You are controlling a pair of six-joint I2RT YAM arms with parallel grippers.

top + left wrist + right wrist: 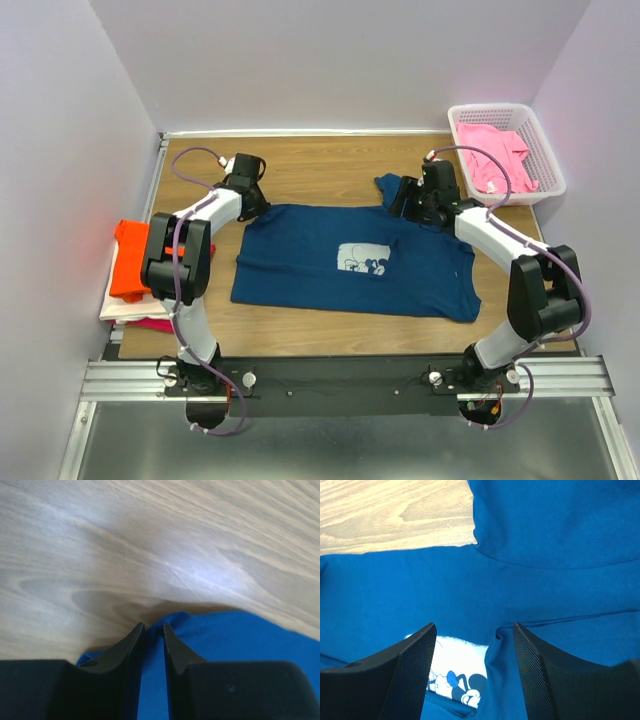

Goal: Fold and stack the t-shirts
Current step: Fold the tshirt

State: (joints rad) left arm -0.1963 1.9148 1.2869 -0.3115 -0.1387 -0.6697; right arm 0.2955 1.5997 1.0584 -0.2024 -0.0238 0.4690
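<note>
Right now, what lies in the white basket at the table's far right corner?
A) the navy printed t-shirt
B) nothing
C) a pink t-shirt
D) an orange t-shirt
C: in the top view a crumpled pink t-shirt sits inside the white basket.

left pincer (153,625): nearly closed, low | right pincer (474,626): jaws wide apart

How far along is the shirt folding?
Done: orange tee tops a folded pile at the left edge. In hand: navy tee lies partly folded; left jaws pinch its edge, right jaws open over it. Left: pink tee waits in the basket.
</note>
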